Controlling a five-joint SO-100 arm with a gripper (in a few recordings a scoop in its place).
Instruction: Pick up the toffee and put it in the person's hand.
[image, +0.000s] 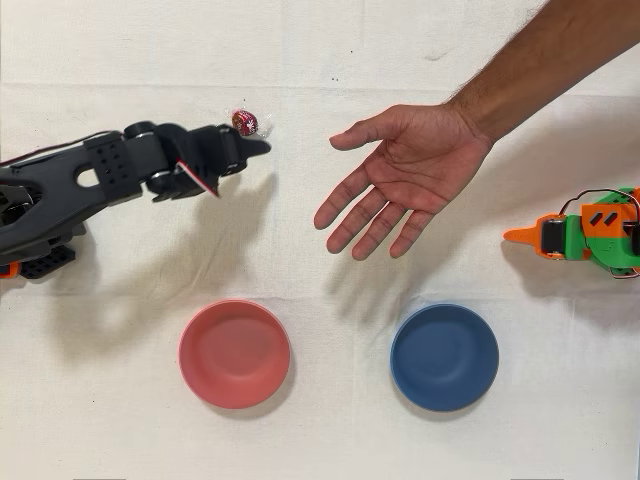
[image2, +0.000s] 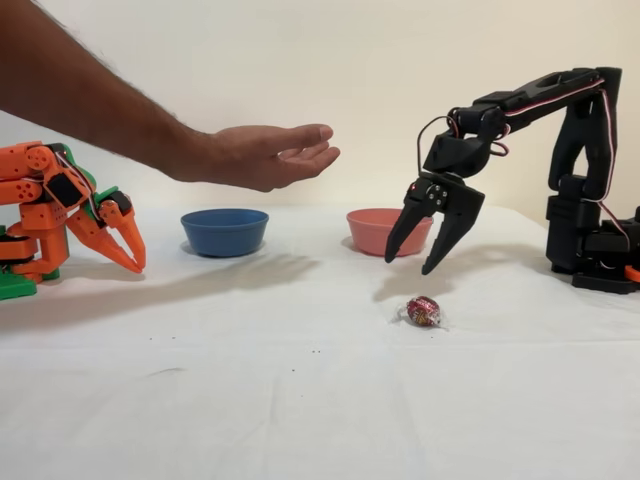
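The toffee (image: 245, 122) (image2: 423, 311), a small red-pink foil candy with clear twisted ends, lies on the white cloth. My black gripper (image: 243, 158) (image2: 412, 261) hovers open above the table with nothing between its fingers, a short way from the toffee. In the fixed view its fingertips point down, above and slightly behind the candy. The person's hand (image: 400, 175) (image2: 270, 155) is held open, palm up, in the air over the middle of the table, its forearm reaching in from the overhead view's upper right.
A pinkish-red bowl (image: 234, 353) (image2: 383, 229) and a blue bowl (image: 444, 357) (image2: 224, 230) stand on the table. The idle orange arm (image: 585, 232) (image2: 60, 215) rests at the far side from mine. White cloth covers the table.
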